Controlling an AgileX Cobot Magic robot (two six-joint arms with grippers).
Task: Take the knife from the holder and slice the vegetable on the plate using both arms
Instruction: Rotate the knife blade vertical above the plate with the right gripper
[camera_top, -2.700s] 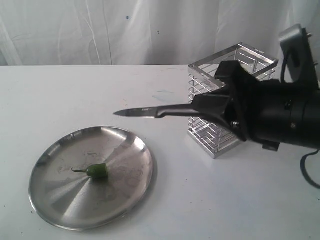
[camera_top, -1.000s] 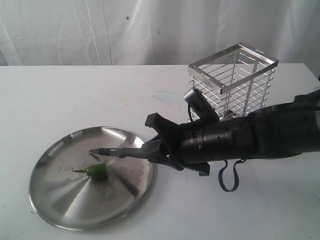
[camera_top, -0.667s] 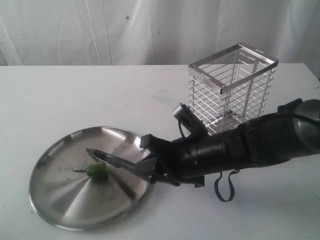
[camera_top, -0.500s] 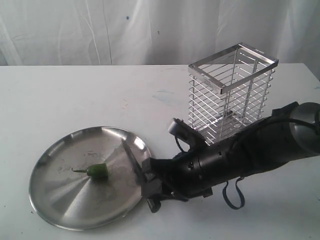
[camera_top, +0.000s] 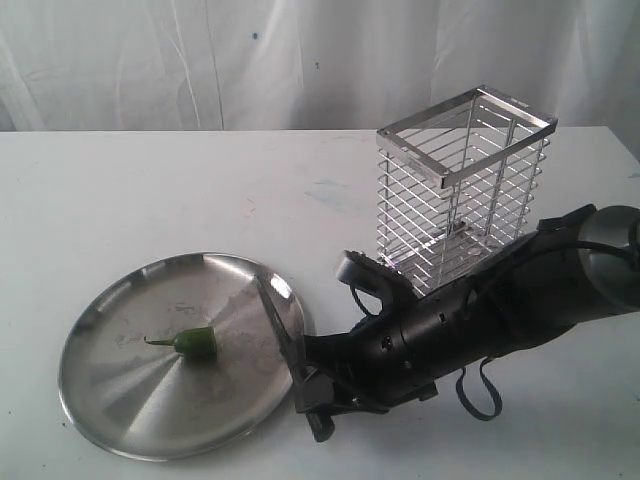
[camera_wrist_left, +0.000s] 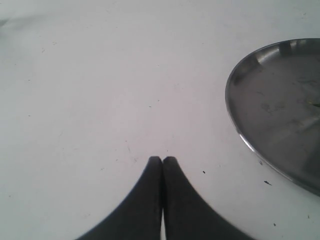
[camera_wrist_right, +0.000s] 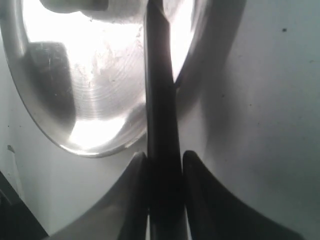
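The green chilli pepper lies whole near the middle of the steel plate, stem pointing left. My right gripper hangs low at the plate's right front rim, shut on the black handle of the knife. The dark blade runs above the plate's right side, well to the right of the pepper and apart from it. In the right wrist view the knife stretches from between the fingers out over the plate. My left gripper is shut on nothing above bare table, beside the plate. The wire holder stands empty.
The right arm lies low across the table in front of the holder, with a cable loop hanging under it. A white curtain closes off the back of the white table.
The right arm has brought the knife down from beside the holder to the plate. The blade first pointed left over the pepper, then swung back along the plate's right side. The pepper has not moved.
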